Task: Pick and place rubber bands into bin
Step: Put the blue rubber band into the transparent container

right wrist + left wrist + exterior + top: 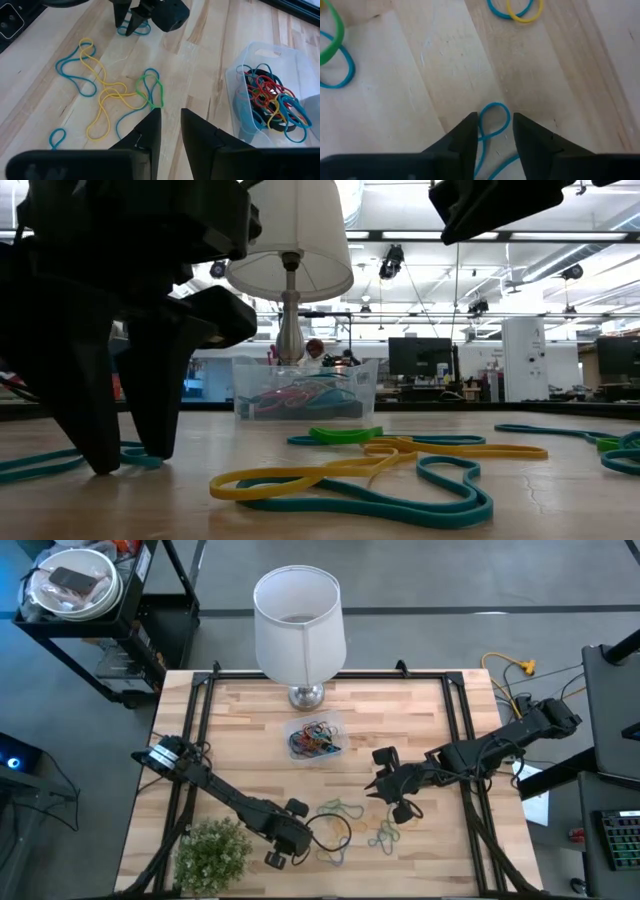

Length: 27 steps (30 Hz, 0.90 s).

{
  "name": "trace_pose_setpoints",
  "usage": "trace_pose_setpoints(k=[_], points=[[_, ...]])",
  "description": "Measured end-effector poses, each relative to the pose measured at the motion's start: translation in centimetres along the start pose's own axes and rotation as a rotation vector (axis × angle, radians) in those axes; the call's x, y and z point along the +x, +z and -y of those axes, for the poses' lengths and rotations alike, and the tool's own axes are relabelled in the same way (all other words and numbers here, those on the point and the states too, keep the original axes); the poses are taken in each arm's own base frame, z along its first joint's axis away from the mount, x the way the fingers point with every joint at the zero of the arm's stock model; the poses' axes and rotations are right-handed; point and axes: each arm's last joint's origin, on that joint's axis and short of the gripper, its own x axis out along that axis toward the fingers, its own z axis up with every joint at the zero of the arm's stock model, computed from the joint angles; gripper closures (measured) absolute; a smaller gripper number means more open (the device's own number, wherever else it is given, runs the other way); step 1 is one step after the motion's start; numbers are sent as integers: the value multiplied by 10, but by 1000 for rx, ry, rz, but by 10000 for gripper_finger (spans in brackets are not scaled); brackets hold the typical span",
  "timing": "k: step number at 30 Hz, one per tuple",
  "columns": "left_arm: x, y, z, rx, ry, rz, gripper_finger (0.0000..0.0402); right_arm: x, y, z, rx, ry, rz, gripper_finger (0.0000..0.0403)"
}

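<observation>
The left end effector (115, 465) fills the near side of the low view, its two dark fingers (80, 410) planted tip-down on the tabletop (240, 730) with a narrow gap between them. In the left wrist view those fingers straddle a thin blue rubber band (492, 120); the loop lies flat on the wood between the tips, which are close beside it but, as far as can be judged, not clamped on it.

Of the larger things, a white lamp shade (298, 625) stands on a metal base at the far edge of the tabletop, and a small green plant (212, 852) sits at the near left corner.

The right end effector (392, 790) hangs above the tabletop right of centre, its fingers a little apart and holding nothing, well clear of the wood in the low view.

The bin (316, 738) rests just in front of the lamp base, a clear tub with a tangle of red, blue, black and yellow bands inside (270, 100).

The loose rubber bands (355, 825) lie scattered near the front edge, between the two end effectors: long yellow loops (107, 102) crossed over blue ones, and a green band (150, 87) at the edge of the yellow tangle.
</observation>
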Motion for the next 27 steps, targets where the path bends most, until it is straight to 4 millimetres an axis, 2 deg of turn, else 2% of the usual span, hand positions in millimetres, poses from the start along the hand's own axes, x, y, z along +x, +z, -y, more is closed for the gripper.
trace_pose_setpoints(k=[5, 9, 16, 22, 27], points=[[0, 0, 0, 5, 0, -1, 352, 0, 0, 0, 0, 0, 0, 330], [0, 0, -1, 93, 2, -1, 394, 0, 0, 0, 0, 0, 0, 328], [-3, 6, -5, 206, 154, 16, 400, 0, 0, 0, 0, 0, 0, 337], [-10, 11, -7, 221, 285, 47, 401, 0, 0, 0, 0, 0, -1, 338], [-17, 15, -12, 225, 461, 69, 401, 0, 0, 0, -1, -1, -2, 339]])
